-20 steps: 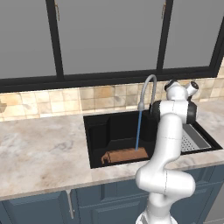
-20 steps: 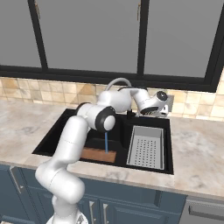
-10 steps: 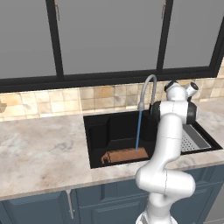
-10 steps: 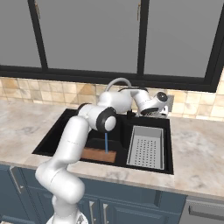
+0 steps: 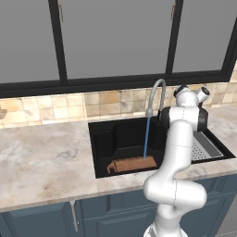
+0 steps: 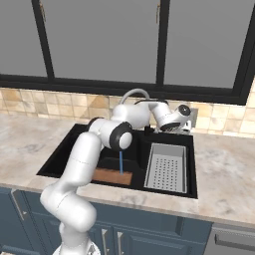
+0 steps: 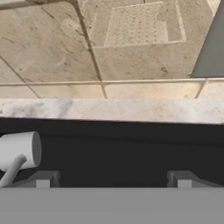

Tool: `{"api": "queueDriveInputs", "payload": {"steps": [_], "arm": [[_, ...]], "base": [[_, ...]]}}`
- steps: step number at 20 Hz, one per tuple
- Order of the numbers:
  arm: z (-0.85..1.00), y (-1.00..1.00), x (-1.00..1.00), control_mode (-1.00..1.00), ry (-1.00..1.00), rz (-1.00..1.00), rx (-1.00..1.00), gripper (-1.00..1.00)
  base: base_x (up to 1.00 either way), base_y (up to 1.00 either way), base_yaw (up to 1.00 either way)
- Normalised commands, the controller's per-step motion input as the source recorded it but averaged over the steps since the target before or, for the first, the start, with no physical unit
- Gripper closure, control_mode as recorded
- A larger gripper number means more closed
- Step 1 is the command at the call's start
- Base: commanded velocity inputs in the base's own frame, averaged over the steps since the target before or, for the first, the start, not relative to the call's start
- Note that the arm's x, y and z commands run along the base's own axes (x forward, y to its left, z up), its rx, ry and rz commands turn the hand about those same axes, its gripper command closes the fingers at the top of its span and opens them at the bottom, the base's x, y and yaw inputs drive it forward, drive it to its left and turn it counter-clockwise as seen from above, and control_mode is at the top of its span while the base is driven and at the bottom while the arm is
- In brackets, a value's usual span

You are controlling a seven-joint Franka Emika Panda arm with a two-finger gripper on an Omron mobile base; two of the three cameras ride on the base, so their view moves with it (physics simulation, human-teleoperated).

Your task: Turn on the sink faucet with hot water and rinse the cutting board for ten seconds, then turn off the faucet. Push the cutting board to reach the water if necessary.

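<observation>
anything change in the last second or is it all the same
Nothing visibly moved. The water still runs from the faucet onto the cutting board in the sink, and the claw still hangs open by the back wall behind the drain tray, holding nothing.

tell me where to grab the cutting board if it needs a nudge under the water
Grip the cutting board by its long edge, coming straight down from above: it lies flat on the floor of the sink, so only thin edges offer purchase. The handle cut-out end, away from the water, looks the freest.
</observation>
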Motion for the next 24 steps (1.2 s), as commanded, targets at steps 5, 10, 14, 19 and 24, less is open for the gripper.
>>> {"api": "queueDriveInputs", "payload": {"steps": [5, 10, 14, 19, 24], "arm": [[-0.04, 0.14, 0.0, -1.0, 0.0, 0.0, 0.0, -1.0], [-0.04, 0.22, 0.0, -1.0, 0.0, 0.0, 0.0, -1.0], [-0.04, 0.26, 0.0, -1.0, 0.0, 0.0, 0.0, -1.0], [-0.06, 0.29, 0.0, -1.0, 0.0, 0.0, 0.0, -1.0], [-0.07, 0.33, 0.0, -1.0, 0.0, 0.0, 0.0, -1.0]], "base": [[0.0, 0.0, 0.0], [0.0, 0.0, 0.0], [0.0, 0.0, 0.0], [0.0, 0.0, 0.0], [0.0, 0.0, 0.0]]}}
